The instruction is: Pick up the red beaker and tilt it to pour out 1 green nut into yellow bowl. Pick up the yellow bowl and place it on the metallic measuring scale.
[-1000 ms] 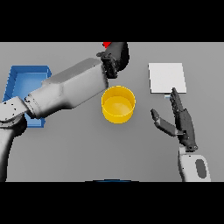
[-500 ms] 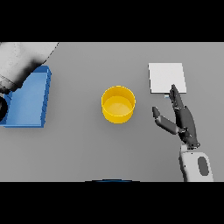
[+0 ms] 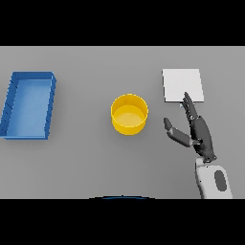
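The yellow bowl point(image 3: 129, 115) stands upright at the middle of the table; I cannot make out anything inside it. The metallic measuring scale point(image 3: 182, 85), a flat pale square, lies to its right and a little further back. My right hand point(image 3: 197, 129) is open, fingers straight and pointing away from me, thumb spread toward the bowl, with its fingertips just over the scale's near edge. It touches neither bowl nor scale. The red beaker, the green nut and my left hand show nowhere in the head view.
A blue rectangular tray point(image 3: 50, 106) lies at the table's left side, its inside bare.
My left arm, which reached over the bowl with the red beaker one second ago, has swung out to the left and left the view. The right hand has edged slightly toward the scale.
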Tool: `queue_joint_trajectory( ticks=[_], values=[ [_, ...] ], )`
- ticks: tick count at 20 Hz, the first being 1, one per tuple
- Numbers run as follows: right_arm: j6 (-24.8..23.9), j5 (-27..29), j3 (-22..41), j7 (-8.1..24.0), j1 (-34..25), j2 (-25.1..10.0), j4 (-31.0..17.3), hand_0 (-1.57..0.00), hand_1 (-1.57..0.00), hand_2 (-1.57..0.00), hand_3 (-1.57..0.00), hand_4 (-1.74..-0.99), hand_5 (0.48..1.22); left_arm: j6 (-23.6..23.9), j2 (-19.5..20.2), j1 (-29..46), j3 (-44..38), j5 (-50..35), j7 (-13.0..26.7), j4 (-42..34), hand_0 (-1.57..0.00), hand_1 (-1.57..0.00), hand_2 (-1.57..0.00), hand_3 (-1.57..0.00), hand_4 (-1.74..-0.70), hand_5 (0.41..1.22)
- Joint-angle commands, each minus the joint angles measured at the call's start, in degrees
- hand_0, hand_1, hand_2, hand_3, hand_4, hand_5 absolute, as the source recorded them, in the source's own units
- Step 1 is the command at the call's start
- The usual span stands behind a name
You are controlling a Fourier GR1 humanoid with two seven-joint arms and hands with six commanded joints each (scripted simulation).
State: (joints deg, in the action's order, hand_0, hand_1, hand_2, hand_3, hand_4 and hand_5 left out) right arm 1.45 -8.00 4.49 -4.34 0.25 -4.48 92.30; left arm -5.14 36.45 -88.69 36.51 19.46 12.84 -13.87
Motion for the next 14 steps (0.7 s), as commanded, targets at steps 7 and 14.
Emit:
queue_joint_trajectory(
  ticks=[7,14],
  values=[
    [0.53,0.52,0.04,-0.82,0.35,-0.02,-0.35,0.00,0.00,0.00,0.00,-1.293,0.667,7.39,1.99,15.39,-4.02,-13.02,8.54,-3.23,-1.57,-1.57,-1.57,-1.44,-1.74,1.221],
    [1.09,-0.20,0.25,-1.13,0.07,-0.98,-1.34,0.00,0.00,0.00,0.00,-1.304,0.707,15.49,4.18,29.60,-5.36,-23.04,15.64,-14.09,-1.57,-1.57,-1.57,-1.52,-1.74,1.221]
  ],
)
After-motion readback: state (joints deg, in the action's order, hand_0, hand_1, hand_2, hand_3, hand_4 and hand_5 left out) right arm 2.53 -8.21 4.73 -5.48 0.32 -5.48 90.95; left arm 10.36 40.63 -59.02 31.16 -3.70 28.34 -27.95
